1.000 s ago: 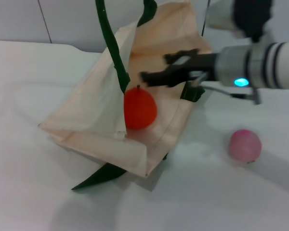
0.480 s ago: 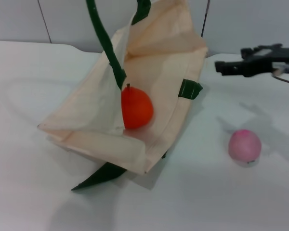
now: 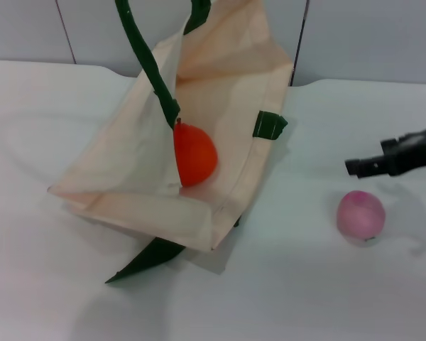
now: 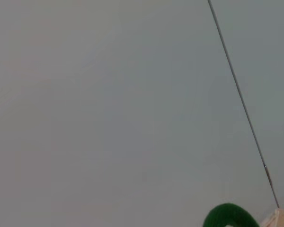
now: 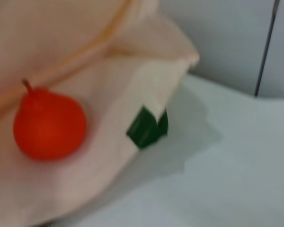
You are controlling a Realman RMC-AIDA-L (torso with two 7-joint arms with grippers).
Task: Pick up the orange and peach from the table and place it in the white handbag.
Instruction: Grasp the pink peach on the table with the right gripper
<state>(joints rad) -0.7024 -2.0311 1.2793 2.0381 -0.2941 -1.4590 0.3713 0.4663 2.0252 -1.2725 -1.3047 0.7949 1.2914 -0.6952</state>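
Orange (image 3: 194, 154) already inside white handbag (image 3: 135, 170), resting against inner wall near green handle (image 3: 145, 60); first half of task looks done.
Peach (image 3: 361, 215) not yet picked, lies on table (image 3: 305, 298), right of bag, well apart.
Right gripper (image 3: 355, 167) just beyond peach, holds nothing; fingers wide open.
Left gripper not visible; handle goes up out of view, bag mouth open.

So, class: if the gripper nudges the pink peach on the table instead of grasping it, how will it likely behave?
The peach looks round and smooth, so it would probably roll across the flat table. It may also slip between the fingers of the right gripper, which hangs just above it.
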